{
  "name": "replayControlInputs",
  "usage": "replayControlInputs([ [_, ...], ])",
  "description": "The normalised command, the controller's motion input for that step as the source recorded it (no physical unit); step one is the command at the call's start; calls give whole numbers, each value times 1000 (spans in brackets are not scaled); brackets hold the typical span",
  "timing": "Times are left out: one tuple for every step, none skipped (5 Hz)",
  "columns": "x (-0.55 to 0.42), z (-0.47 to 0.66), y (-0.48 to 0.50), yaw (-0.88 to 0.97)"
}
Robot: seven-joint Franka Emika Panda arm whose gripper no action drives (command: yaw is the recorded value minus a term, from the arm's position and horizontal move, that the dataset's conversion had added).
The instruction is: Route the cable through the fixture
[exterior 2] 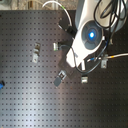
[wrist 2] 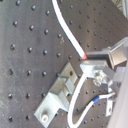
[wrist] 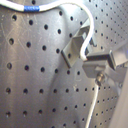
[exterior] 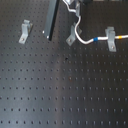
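Note:
The white cable [exterior: 78,31] drops from my gripper [exterior: 74,10] at the top of the first exterior view. It bends round the slanted grey fixture clip [exterior: 72,36] and runs right past its blue band [exterior: 95,40] to its yellow section [exterior: 122,36]. In the first wrist view the cable [wrist: 85,37] lies over the clip's [wrist: 72,50] bent top. In the second wrist view the cable [wrist 2: 70,32] runs on through my gripper [wrist 2: 89,57], which is shut on it just above the clip [wrist 2: 56,96]. The arm hides this clip in the second exterior view.
A twin slanted clip [exterior: 25,31] stands at the first exterior view's left. The broader upright grey clip [exterior: 111,39] holds the cable at the first exterior view's right. A dark bar [exterior: 51,19] hangs left of the fixture. The arm body [exterior 2: 91,36] fills the second exterior view's upper right.

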Motion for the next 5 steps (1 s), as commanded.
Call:
replayControlInputs([
  [-225,-405,-58,-77],
  [-113,-571,-136,0],
  [159,-353,-146,51],
  [456,-64,-380,29],
  [7,238,-343,77],
])
